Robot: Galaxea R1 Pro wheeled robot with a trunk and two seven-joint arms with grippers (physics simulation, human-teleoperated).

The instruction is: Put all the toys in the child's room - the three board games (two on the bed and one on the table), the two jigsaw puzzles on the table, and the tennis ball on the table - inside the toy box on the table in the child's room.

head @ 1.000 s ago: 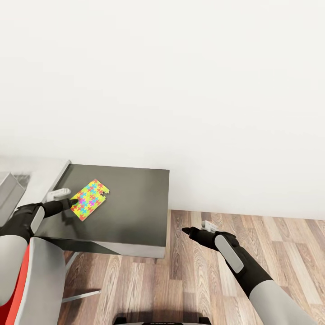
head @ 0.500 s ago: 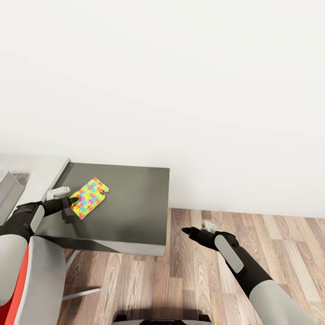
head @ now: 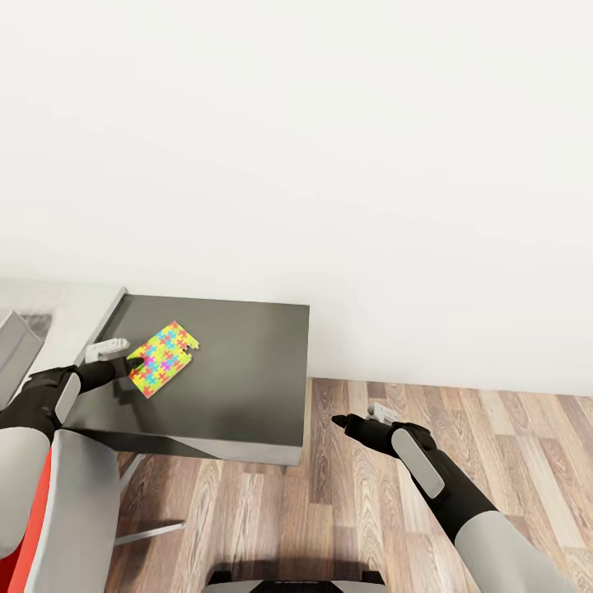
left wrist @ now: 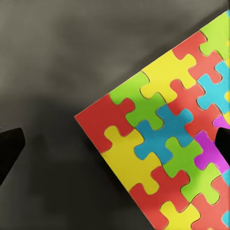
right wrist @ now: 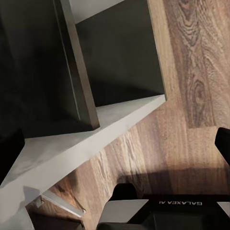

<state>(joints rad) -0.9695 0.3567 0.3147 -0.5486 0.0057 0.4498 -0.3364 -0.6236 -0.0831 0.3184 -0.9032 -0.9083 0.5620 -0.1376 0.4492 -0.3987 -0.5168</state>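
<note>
Jigsaw puzzle (head: 164, 359) lies flat on the dark grey cabinet top (head: 239, 371), near the cabinet's left end, turned at a diagonal to its edges. To the left, a strip of the pale table (head: 58, 309) and a corner of the grey toy box (head: 12, 350).

Left gripper (head: 123, 356) sits at the puzzle's lower-left corner. In the left wrist view the two dark fingertips (left wrist: 9, 151) stand wide apart, one over bare cabinet, the other over the coloured pieces; the puzzle (left wrist: 167, 139) corner lies between them. Nothing clamped.

Right gripper (head: 354, 417) hangs over the wood floor (head: 461, 445), well clear of the cabinet; its fingertips (right wrist: 9, 153) are spread, empty.

Judgement: step in hand is the pick of the puzzle. A thin flat board offers no side to pinch from above. Probably best to slide it until a corner overhangs the cabinet edge, then close across its thickness. Risk: a shallow grip lets the board swing or slip.
</note>
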